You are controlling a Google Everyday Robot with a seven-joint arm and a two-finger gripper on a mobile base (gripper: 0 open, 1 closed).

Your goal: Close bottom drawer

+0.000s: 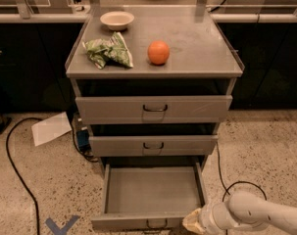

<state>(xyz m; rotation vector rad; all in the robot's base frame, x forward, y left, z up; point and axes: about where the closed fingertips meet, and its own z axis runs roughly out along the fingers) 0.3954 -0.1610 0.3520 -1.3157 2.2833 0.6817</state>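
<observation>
The bottom drawer (153, 190) of the grey metal cabinet (153, 111) is pulled far out, a wide shallow empty tray with a low front panel and a small dark wire handle (156, 223) at the frame's lower edge. My gripper (193, 223) sits at the drawer's front right corner, against the front panel, at the end of the white arm (260, 214) that comes in from the lower right. The middle drawer (153, 145) and the top drawer (154, 108) above it are pushed in.
On the cabinet top lie a green crumpled bag (109, 52), an orange (159, 52) and a white bowl (117, 19). Black cables (18, 170) and a sheet of paper (51, 128) lie on the speckled floor to the left. Dark counters stand behind.
</observation>
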